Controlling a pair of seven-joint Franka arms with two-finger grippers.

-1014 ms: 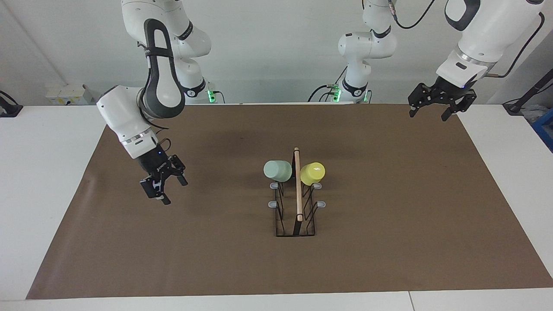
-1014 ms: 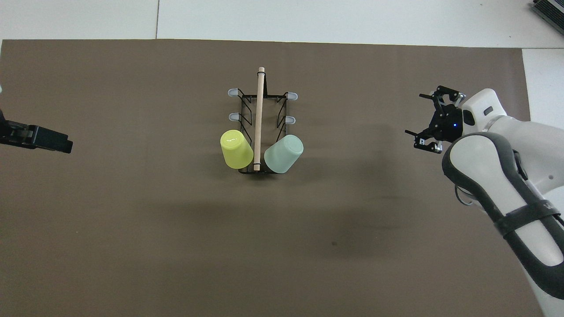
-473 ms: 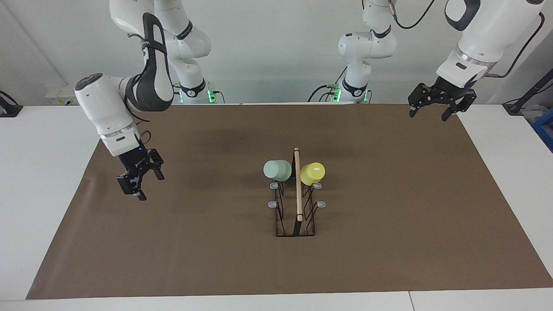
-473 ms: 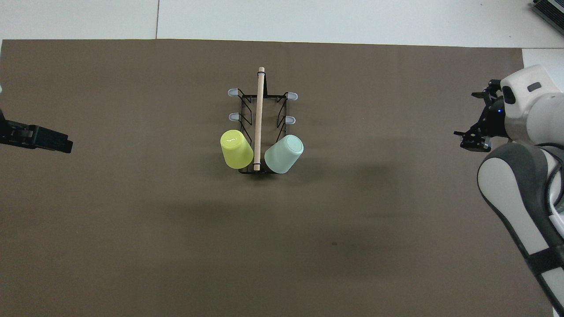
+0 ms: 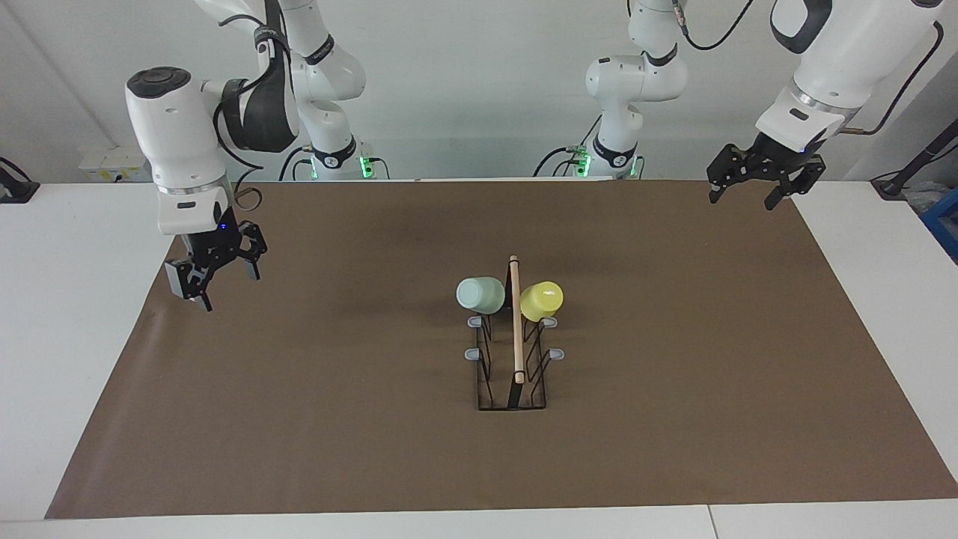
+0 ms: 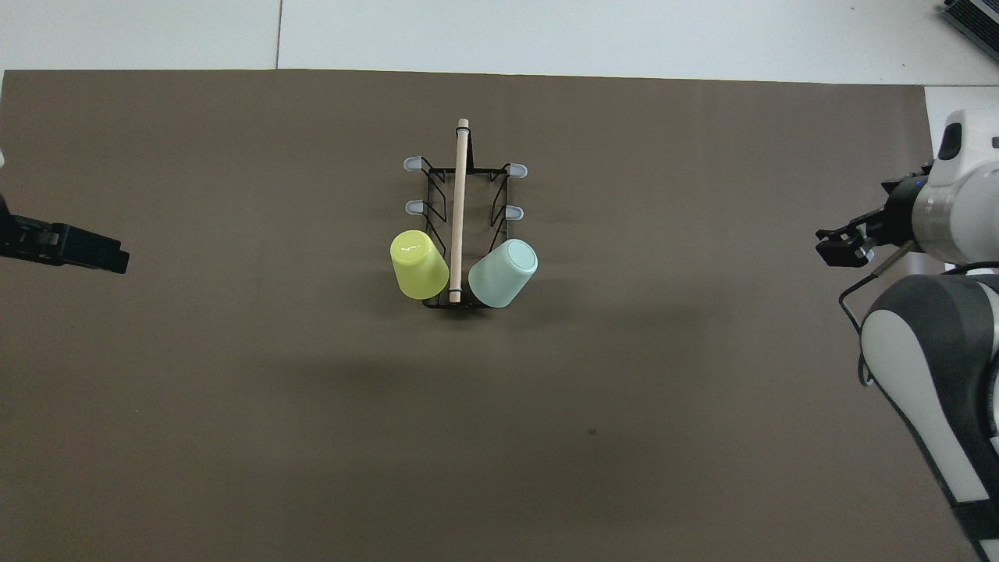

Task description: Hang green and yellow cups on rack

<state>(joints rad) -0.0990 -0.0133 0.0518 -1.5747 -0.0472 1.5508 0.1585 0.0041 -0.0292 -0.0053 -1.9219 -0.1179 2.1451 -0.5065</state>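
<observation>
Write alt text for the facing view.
A green cup and a yellow cup hang upside down on the rack at mid-table, on its pegs nearest the robots. The right gripper and left gripper hang open and empty over the mat's ends.

Even, bright light falls from above on the brown mat [image 5: 673, 337], which shows no glare. Soft, blurred shadows lie on it: 1 broad dim band nearer to the robots than the rack [image 6: 460, 226] in the overhead view, and faint patches near the mat's robot end in the facing view. A small highlight glints on the yellow cup [image 6: 419, 264]. Both views are sharp throughout, with straight edges. 2 green lamps glow at the arm bases.
</observation>
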